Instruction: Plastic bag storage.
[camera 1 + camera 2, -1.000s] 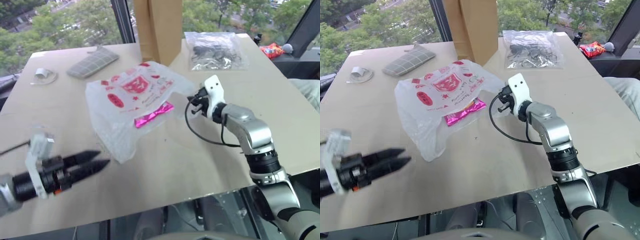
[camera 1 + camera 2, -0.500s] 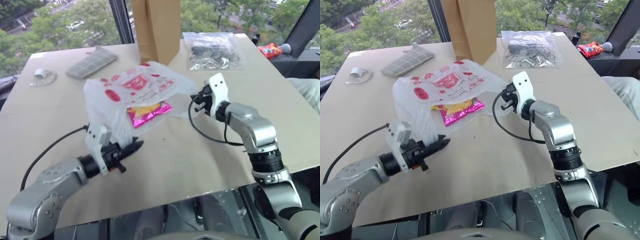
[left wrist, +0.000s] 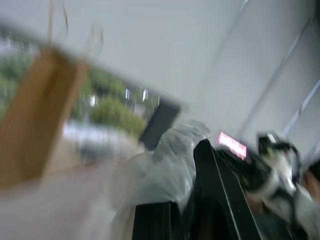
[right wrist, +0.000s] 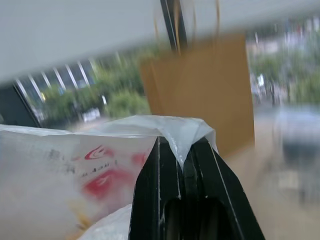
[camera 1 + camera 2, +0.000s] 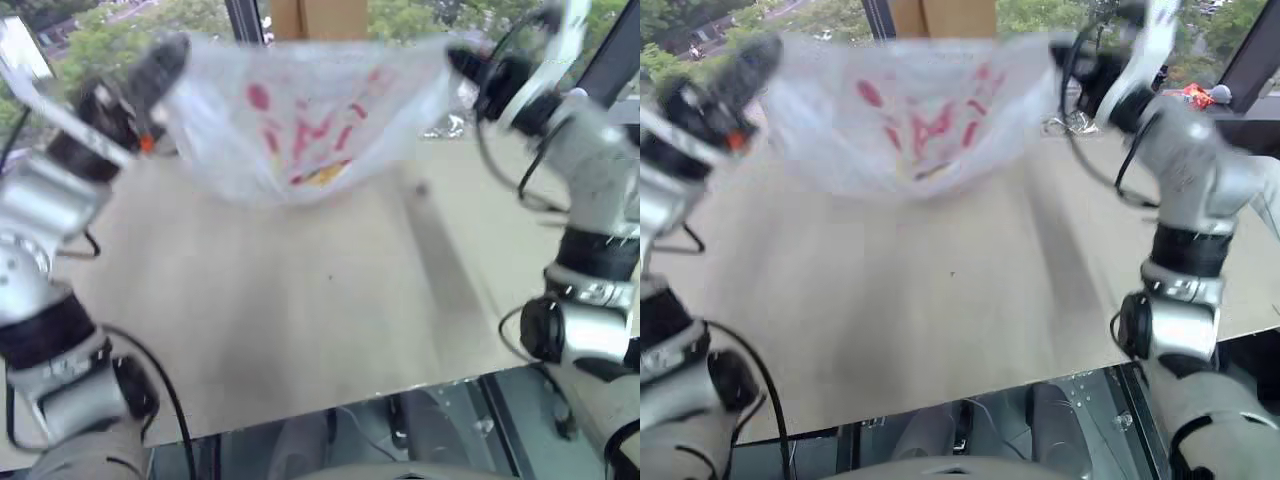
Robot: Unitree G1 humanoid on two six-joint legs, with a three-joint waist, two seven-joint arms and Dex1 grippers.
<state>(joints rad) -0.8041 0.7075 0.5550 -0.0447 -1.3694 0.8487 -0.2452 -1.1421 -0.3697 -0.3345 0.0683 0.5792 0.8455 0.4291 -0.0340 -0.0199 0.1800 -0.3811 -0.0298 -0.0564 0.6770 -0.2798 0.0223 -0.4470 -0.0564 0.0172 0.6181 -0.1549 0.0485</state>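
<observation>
While the plastic bag (image 5: 300,120) hung stretched in the air above the surface (image 5: 300,300), its long axis ran side to side between the 2 arms, with the printed belly sagging below the 2 gripped ends. The left gripper (image 5: 165,60) had its jaws clamped on one end and the right gripper (image 5: 455,60) pinched the other, film bunched between its fingers (image 4: 150,170). Neither arm was nearer; each held 1 end. The tall brown paper bag (image 4: 210,85) stood just behind, likely the place for storing.
</observation>
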